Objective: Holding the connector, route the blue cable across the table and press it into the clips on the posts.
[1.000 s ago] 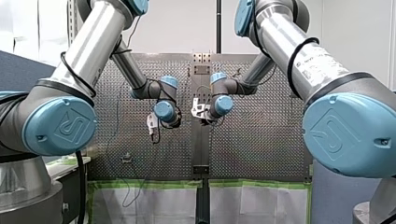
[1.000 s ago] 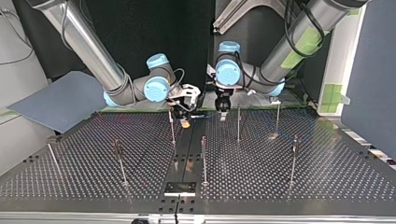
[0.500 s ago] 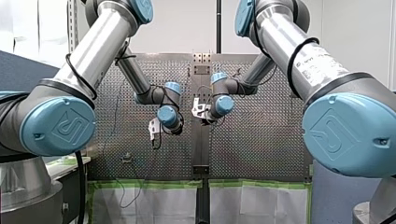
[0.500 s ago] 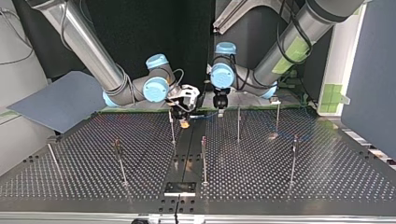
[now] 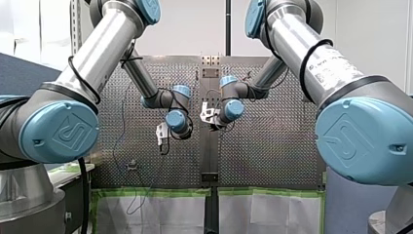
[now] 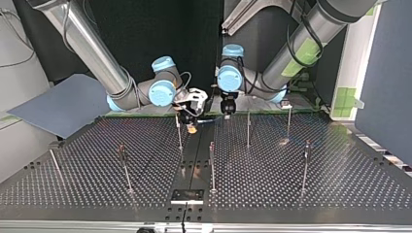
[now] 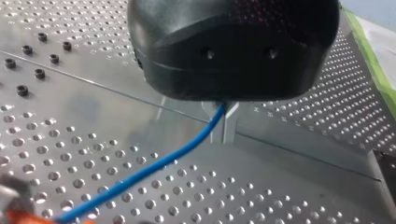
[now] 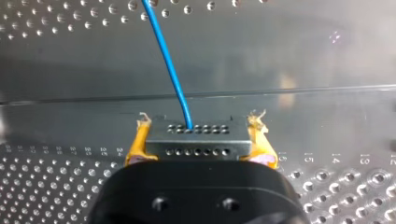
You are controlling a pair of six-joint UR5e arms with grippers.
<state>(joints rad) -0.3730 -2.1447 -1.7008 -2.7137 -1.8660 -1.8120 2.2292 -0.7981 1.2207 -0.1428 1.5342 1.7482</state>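
Right wrist view: the right gripper [image 8: 197,142] is clamping the connector [image 8: 196,135], a small grey block with rows of pin holes, across its two short sides between yellow pads [image 8: 135,147]. The blue cable [image 8: 168,65] is leaving one of the connector's middle holes and running straight ahead of it over the perforated table [image 8: 56,196]. In the left wrist view the left gripper [image 7: 223,122] is pinching the same cable between its metal fingers [image 7: 231,130], a short way along from the connector, with the strand trailing back toward it. In the top view the nearest post [image 6: 179,132] is standing just beside the connector. The other posts are standing farther from it, and none appears to be carrying cable yet. Judgement: the cable is looking thin, light and limp, so it is likely holding a line only while stretched between two holds. The rigid connector is serving as the sound place to grip, though hard pulling may be straining the wire at its root.
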